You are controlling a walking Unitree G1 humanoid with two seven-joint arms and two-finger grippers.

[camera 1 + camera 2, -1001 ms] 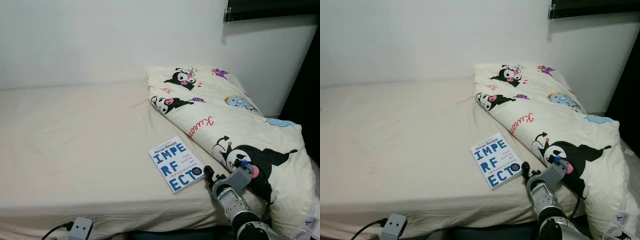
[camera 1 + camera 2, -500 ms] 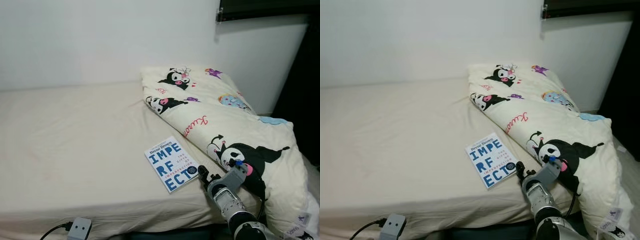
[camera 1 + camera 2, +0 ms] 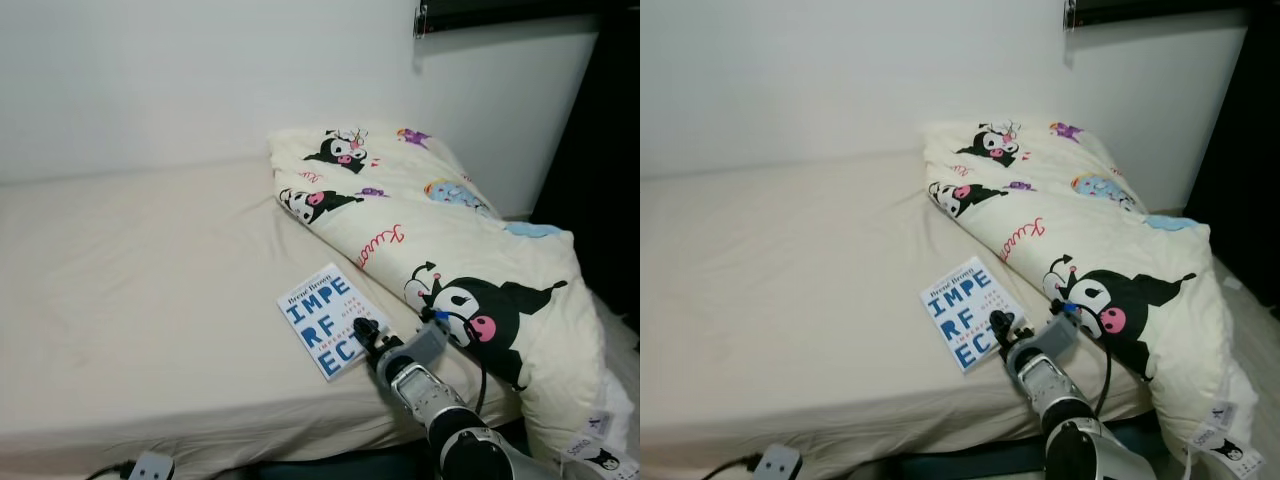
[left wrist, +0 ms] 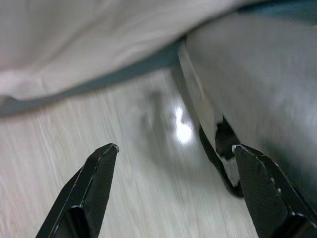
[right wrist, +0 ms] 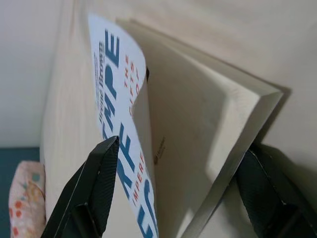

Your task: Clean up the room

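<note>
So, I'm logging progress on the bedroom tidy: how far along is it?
Early. Nothing looks put away yet: the book lies on the bed and the cartoon duvet is heaped along one side. In hand: the right gripper, jaws open, is at the book's corner, its cover lifting. Left gripper hangs open over the floor. Lifting and stowing remain.

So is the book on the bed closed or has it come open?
Partly open: the book has its front cover bowed up off the pages, with the right gripper straddling its corner on the bed.
</note>
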